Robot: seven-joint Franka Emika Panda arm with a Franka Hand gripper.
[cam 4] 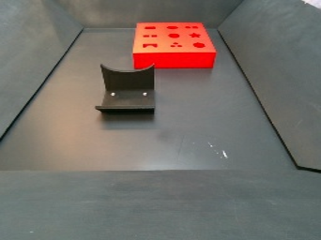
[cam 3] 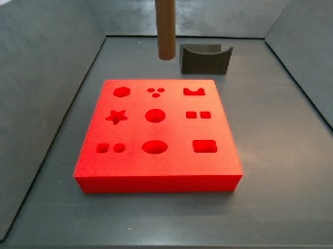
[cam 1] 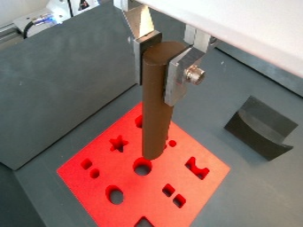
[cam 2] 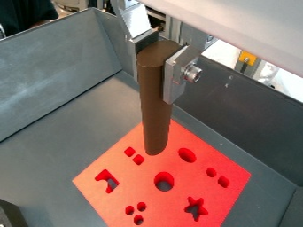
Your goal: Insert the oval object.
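Silver fingers (cam 1: 178, 75) of the gripper (cam 1: 161, 55) sit closest to the lens in both wrist views, clamped on the upper end of the peg (cam 1: 157, 102) — a long, slim brown rod with rounded sides, hanging upright. A second finger plate (cam 2: 140, 19) shows behind the peg's top, so the gripper (cam 2: 158, 49) has the peg squeezed between its two plates. Below the peg lies the red block (cam 1: 112, 173), and the peg's lower end hangs clear above it, over the block's middle area near a round hole (cam 1: 143, 166); it touches none of the cut-outs. Other openings in the block include a star (cam 1: 117, 144) and several small squares and dots.

In a side view the peg (cam 3: 166, 29) reaches down from the upper edge, its tip above the far edge of the block (cam 3: 156, 136), with the gripper itself out of frame. Just beyond the block stands the dark grey U-shaped holder (cam 3: 205, 58) on the grey floor. Seen from the opposite side, the holder (cam 4: 126, 89) is in front and the block (cam 4: 175, 46) behind it — the two close together.
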